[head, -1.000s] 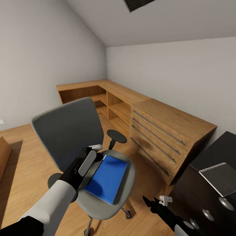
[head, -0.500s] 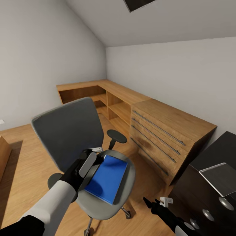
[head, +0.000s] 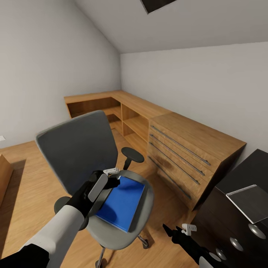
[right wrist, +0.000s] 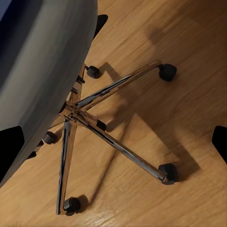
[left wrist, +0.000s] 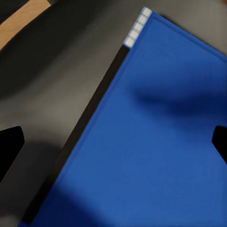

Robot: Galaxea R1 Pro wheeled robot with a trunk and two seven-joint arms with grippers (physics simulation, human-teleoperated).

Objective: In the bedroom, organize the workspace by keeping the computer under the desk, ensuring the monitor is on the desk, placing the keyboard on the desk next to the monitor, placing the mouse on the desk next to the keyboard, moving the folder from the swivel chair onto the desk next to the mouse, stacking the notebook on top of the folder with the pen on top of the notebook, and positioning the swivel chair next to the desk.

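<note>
Left tool (head: 113,178) spread open over folder (head: 121,203) on swivel chair (head: 80,149); right tool (head: 175,232), 5 o'clock, open.

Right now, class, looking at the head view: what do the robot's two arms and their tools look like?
The left arm has a white forearm shell, a black wrist with a grey panel, and a small white bracket by the left tool. The right tool is black and angular, also with a white bracket.

We saw pale grey walls (head: 193,78), a sloped ceiling (head: 178,26), a wooden floor (head: 33,186) and a light wooden chest (head: 186,145) beside corner shelving (head: 123,108).
</note>
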